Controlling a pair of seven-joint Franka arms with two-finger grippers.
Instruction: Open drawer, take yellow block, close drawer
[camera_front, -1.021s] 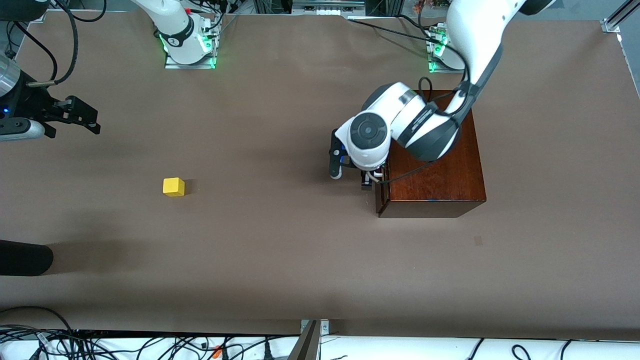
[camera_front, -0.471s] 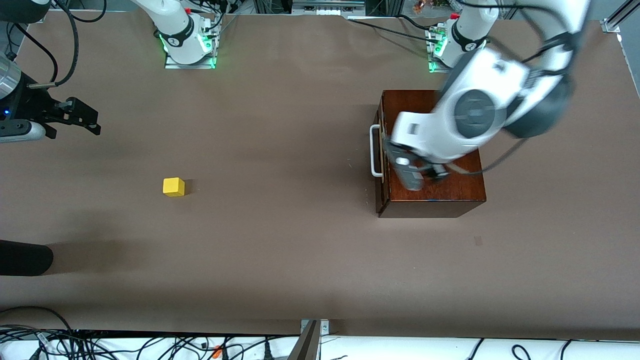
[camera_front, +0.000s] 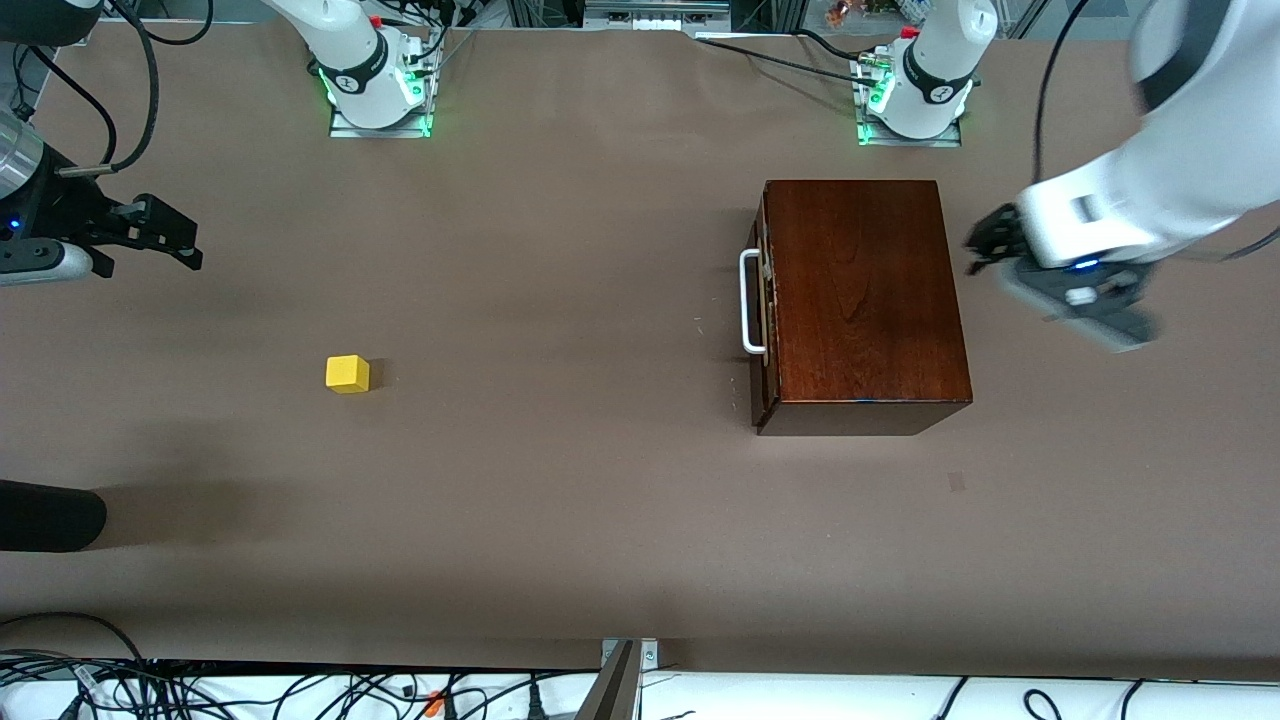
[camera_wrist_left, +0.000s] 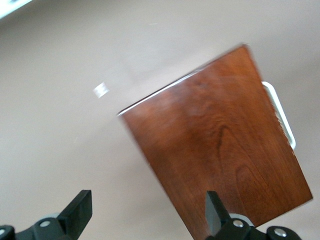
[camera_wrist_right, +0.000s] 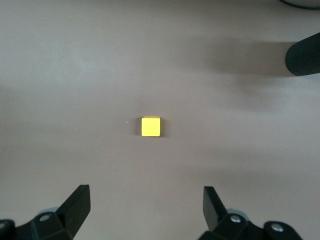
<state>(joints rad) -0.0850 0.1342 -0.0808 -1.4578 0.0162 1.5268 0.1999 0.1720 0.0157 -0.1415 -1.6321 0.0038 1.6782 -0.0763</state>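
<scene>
The dark mahogany box stands on the table with its drawer pushed in and the white handle facing the right arm's end. The yellow block lies on the bare table, well apart from the box, toward the right arm's end. My left gripper is open and empty, over the table beside the box at the left arm's end. Its wrist view shows the box top, the handle and the open gripper. My right gripper waits open and empty. Its wrist view looks down on the yellow block.
A black rounded object reaches in at the table's edge nearer the front camera than the block; it also shows in the right wrist view. A small mark is on the table near the box. Cables run along the near edge.
My left arm has swung from the drawer's handle, over the box top, out to the left arm's end of the table. The handle is uncovered. The right arm and block have not moved.
</scene>
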